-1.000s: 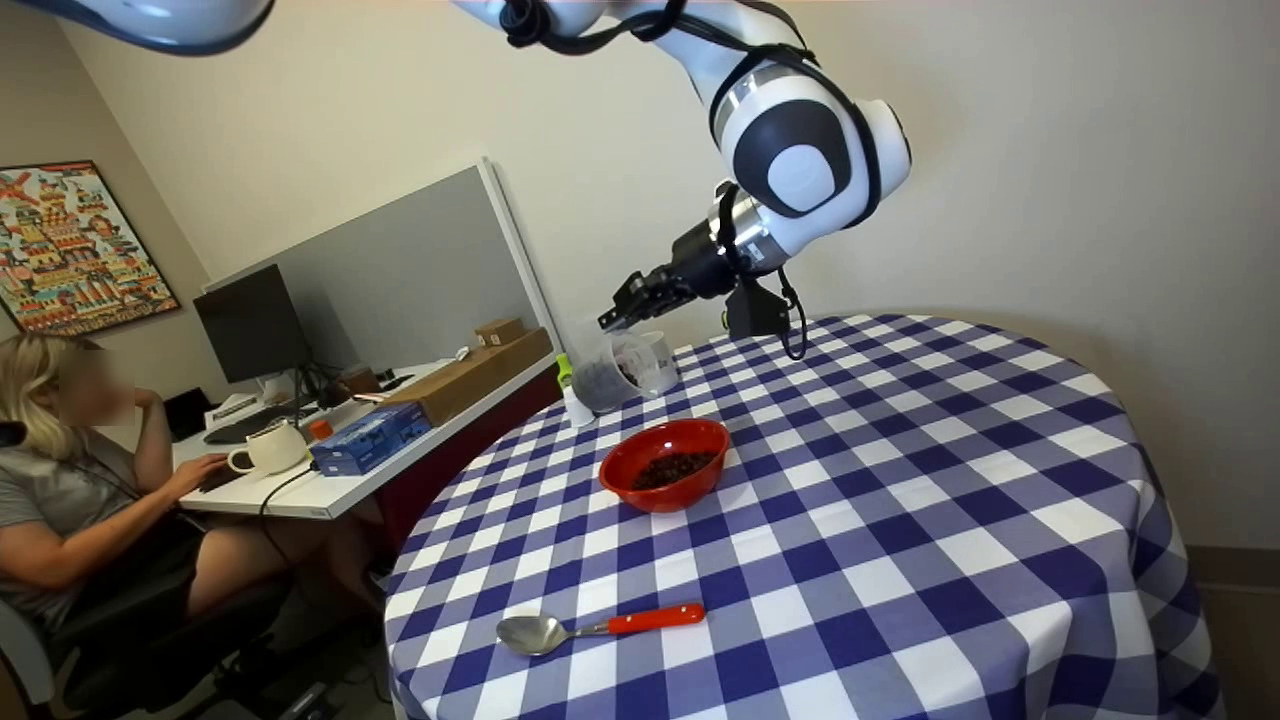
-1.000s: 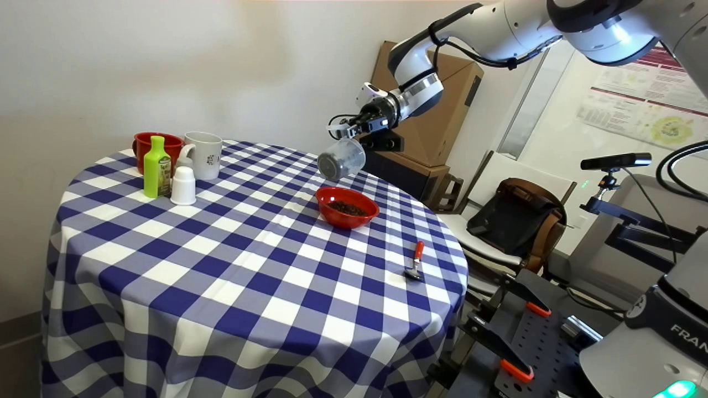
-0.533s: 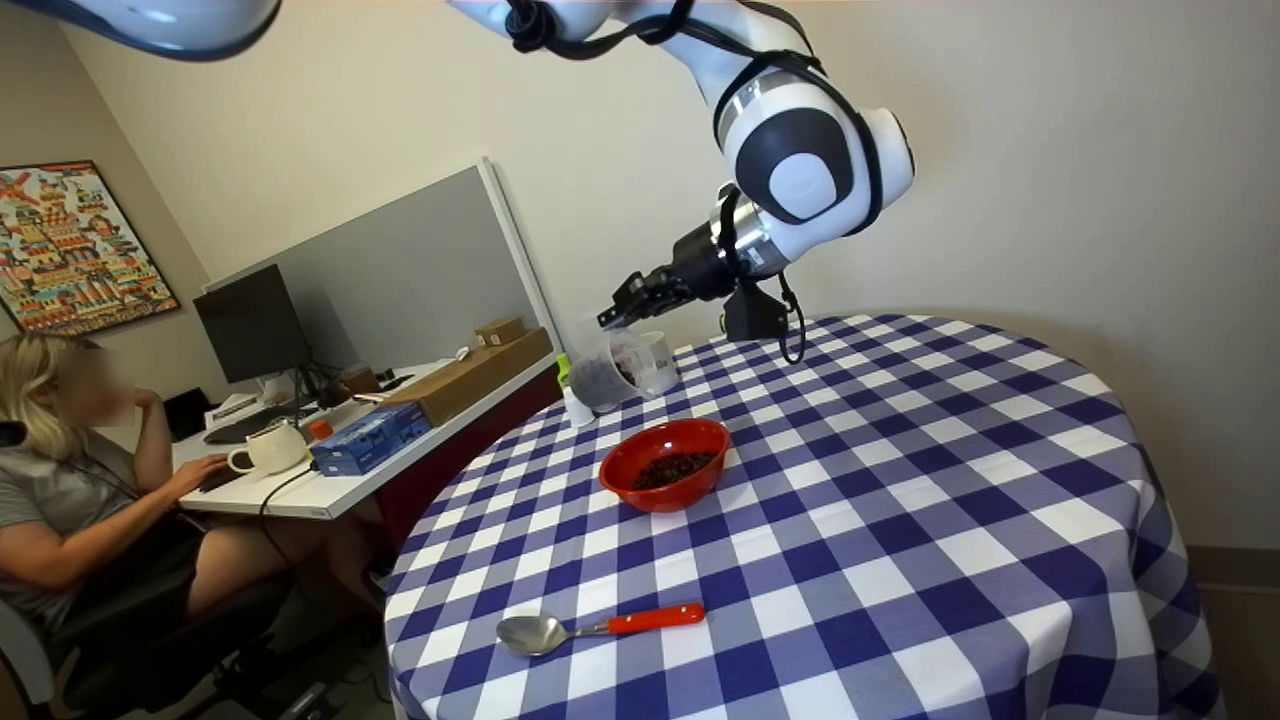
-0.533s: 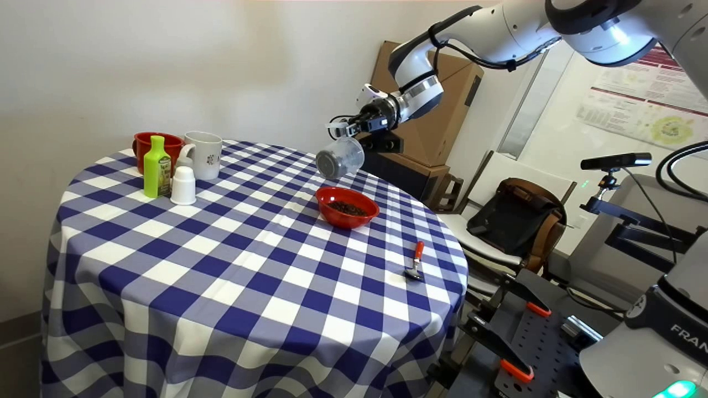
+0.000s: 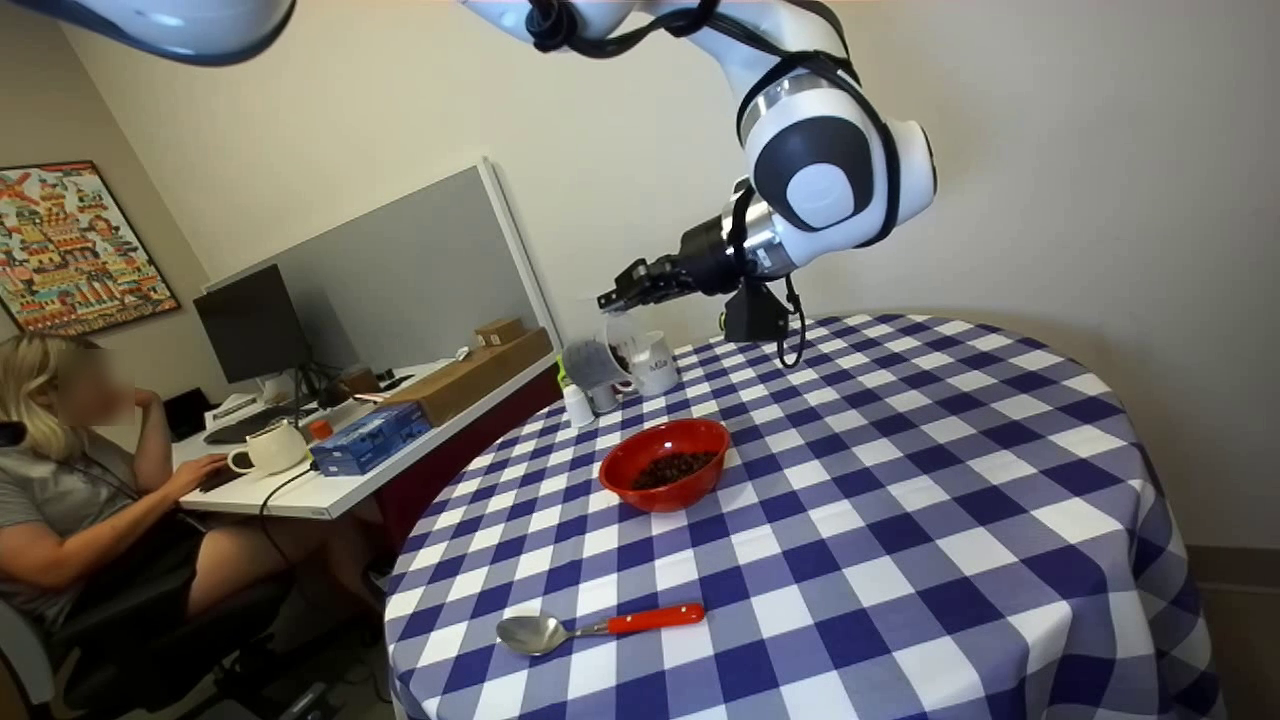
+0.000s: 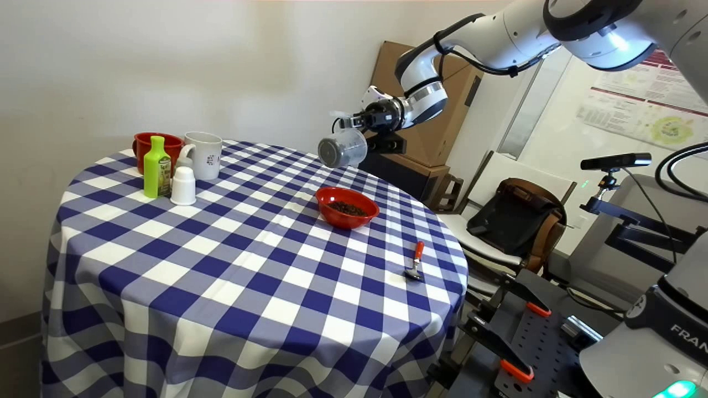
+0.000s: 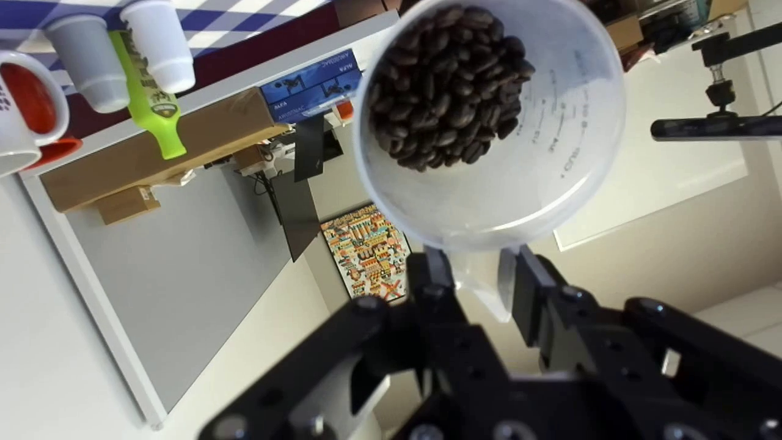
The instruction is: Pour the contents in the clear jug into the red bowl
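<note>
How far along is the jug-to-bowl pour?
Done, apparently: part of it; dark bits lie in the red bowl. In hand: the claw holds the clear jug, tilted. Left: pouring the beans visible inside the jug.

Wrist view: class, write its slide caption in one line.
End effector gripping a clear jug by its handle, dark beans inside, a green bottle beyond.

In an exterior view, 1 framed poster [image 5: 85, 245] is being displayed at far left and a white desk [image 5: 345, 487] is being backed by a grey partition [image 5: 430, 265]; a pale wall [image 5: 1080, 180] is being lit at upper right.
</note>
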